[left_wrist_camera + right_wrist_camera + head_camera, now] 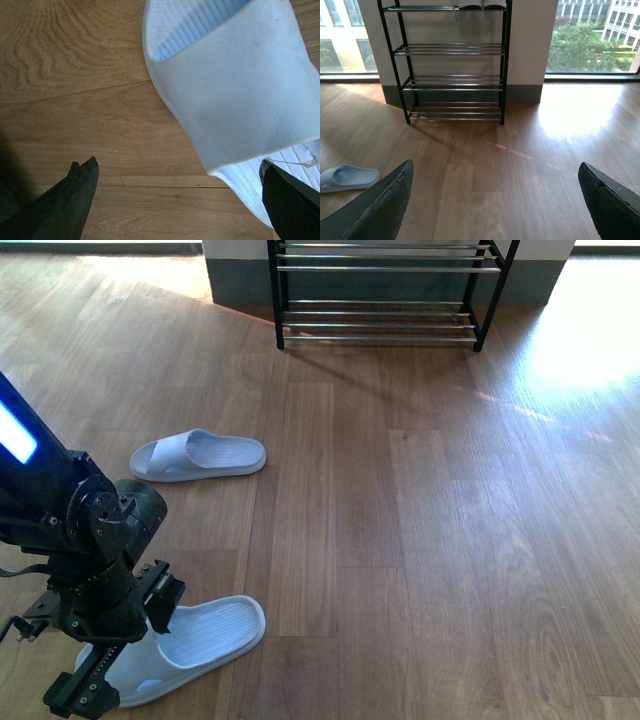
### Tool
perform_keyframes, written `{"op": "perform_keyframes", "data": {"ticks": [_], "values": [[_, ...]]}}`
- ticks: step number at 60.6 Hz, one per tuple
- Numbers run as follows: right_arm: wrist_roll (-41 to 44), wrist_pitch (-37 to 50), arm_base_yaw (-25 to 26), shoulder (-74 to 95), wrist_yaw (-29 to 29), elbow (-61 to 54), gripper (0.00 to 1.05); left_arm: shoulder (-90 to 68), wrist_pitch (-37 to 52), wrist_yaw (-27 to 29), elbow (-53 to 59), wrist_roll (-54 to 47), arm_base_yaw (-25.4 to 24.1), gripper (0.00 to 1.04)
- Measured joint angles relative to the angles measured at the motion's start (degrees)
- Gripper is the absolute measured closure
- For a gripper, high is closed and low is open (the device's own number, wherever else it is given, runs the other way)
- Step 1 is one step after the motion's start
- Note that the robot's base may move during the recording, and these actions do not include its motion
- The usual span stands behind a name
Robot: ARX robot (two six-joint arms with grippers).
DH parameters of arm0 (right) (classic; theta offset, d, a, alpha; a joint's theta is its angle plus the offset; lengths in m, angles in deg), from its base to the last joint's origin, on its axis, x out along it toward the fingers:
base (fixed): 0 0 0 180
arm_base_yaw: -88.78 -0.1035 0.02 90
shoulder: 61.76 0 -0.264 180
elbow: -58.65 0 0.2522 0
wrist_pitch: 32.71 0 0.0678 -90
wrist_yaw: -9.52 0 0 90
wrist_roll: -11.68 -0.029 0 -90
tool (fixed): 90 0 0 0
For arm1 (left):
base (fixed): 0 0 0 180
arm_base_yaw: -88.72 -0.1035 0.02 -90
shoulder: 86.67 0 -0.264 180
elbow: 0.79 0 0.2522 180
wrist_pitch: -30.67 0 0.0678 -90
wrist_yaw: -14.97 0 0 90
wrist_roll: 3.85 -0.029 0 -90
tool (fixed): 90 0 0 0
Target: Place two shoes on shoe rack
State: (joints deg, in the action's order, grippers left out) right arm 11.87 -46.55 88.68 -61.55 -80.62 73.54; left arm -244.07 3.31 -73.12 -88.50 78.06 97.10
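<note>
There is one shoe rack (pixel 454 65). It is black at the sides, has shiny bars, and has four shelves. In the front view it stands far off at 12 o'clock, against the wall. On its top shelf, at the very edge of the right wrist view, two white shoe soles (pixel 475 3) sit side by side. Only the soles show, so I cannot tell more about them. There are two pale blue sandals on the wood floor (pixel 420 540), and they are well apart from the rack. In the front view the far sandal (pixel 200 455) lies at about 9 o'clock. The near sandal (pixel 200 635) lies at about 7 o'clock, close to the robot. There are two tools. The left tool (pixel 177 170) hangs right over the near sandal. Its two tips are spread wide, one tip is over bare floor and the other is by the sandal's edge, and it holds nothing. I cannot tell if it touches the sandal. The right tool (pixel 495 172) is spread wide too, with only floor between its tips. It faces the rack and holds nothing.
</note>
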Motion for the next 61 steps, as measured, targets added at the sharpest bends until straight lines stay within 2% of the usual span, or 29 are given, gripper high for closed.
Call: {"op": "perform_keyframes", "data": {"ticks": [37,57,61], "values": [[0.00,0.00,0.00,0.00,0.02,0.00,0.09,-6.60,-6.08,0.85,-6.16,-7.52,0.04,0.10],[-0.02,0.00,0.00,0.00,0.02,0.00,0.09,-7.19,-9.38,4.17,-8.11,-9.11,-0.96,0.60],[-0.02,0.00,0.00,0.02,0.02,0.00,0.09,-7.41,-10.34,4.13,-8.87,-8.83,-0.57,0.72]]}}
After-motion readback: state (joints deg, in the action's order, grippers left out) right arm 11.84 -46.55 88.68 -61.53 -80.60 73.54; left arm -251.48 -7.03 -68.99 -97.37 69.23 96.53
